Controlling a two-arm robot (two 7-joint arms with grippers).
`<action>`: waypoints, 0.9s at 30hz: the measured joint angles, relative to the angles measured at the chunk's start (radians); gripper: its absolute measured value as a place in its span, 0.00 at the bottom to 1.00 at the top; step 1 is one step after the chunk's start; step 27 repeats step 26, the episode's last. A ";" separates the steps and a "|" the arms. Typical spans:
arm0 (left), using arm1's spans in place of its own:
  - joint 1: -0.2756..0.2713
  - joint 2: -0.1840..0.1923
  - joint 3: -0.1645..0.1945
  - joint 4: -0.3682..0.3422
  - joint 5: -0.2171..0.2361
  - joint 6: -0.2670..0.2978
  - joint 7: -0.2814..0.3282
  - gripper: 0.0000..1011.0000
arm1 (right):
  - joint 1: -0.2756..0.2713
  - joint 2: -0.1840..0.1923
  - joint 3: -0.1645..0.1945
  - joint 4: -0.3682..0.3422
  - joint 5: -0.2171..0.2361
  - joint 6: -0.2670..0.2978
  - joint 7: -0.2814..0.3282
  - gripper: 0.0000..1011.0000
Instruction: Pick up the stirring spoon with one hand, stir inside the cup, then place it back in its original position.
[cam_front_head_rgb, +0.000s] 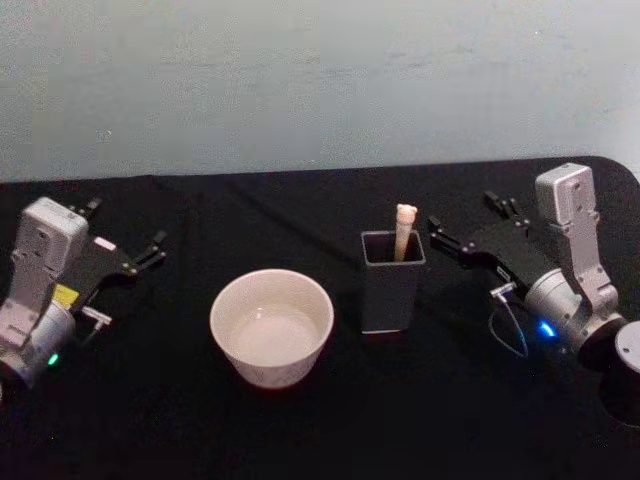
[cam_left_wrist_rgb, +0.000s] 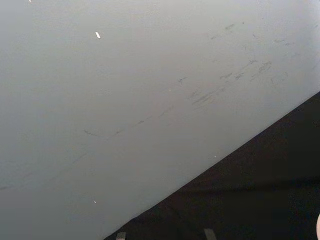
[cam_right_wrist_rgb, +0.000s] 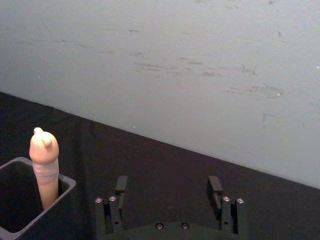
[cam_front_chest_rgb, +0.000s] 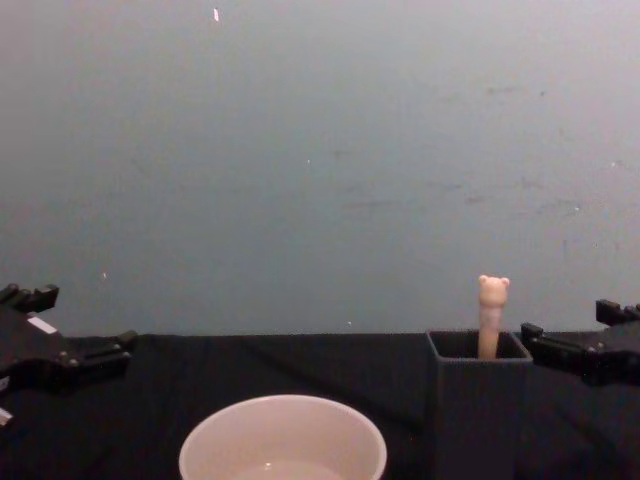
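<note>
The stirring spoon (cam_front_head_rgb: 404, 228) stands upright in the dark grey square holder (cam_front_head_rgb: 391, 290), its pale bear-head handle (cam_front_chest_rgb: 492, 310) poking above the rim; the bowl is hidden inside. The cream-white cup (cam_front_head_rgb: 271, 326) sits on the table just left of the holder. My right gripper (cam_front_head_rgb: 467, 218) hovers open to the right of the holder, level with its top and clear of the spoon. In the right wrist view, the spoon (cam_right_wrist_rgb: 44, 162) and holder (cam_right_wrist_rgb: 64, 189) lie off to one side of the open right gripper (cam_right_wrist_rgb: 168, 186). My left gripper (cam_front_head_rgb: 122, 226) hovers open at the far left.
A black cloth (cam_front_head_rgb: 300, 420) covers the table and ends at a pale grey wall (cam_front_head_rgb: 320, 80) behind. The black cloth stretches bare in front of the cup (cam_front_chest_rgb: 283, 440) and between the cup and the left gripper (cam_front_chest_rgb: 80, 320).
</note>
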 joint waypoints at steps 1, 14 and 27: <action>0.000 0.000 0.000 0.000 0.000 0.000 0.000 0.99 | 0.000 0.000 0.000 0.000 0.000 0.000 0.000 0.99; 0.000 0.000 0.000 0.000 0.000 0.000 0.000 0.99 | 0.000 0.000 0.000 0.000 0.000 0.000 0.000 0.99; 0.000 0.000 0.000 0.000 0.000 0.000 0.000 0.99 | 0.000 0.000 0.000 0.000 0.000 0.000 0.000 0.99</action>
